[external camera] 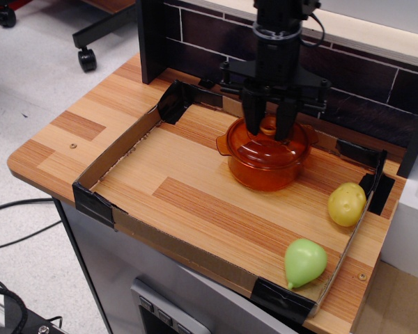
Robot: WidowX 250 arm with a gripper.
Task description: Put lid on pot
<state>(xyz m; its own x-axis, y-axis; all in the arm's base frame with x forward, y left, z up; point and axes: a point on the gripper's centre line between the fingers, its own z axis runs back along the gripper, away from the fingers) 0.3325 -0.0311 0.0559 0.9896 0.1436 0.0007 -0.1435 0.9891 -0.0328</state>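
Observation:
The translucent orange pot (265, 174) stands at the back of the cardboard-edged tray. The orange domed lid (265, 147) lies flat on the pot's rim and covers it. Its small ring knob (268, 125) shows at the centre. My black gripper (269, 131) hangs straight down over the lid. Its two fingers (253, 120) stand one on each side of the knob and grip it. The fingertips are just above the lid's dome. The gripper is closed on the knob and holds the lid.
A yellow potato-like toy (347, 203) and a green pear-like toy (304, 261) lie at the tray's right. The tray's low cardboard wall (118, 149) rings the area. A dark brick-pattern wall (362, 83) stands right behind the pot.

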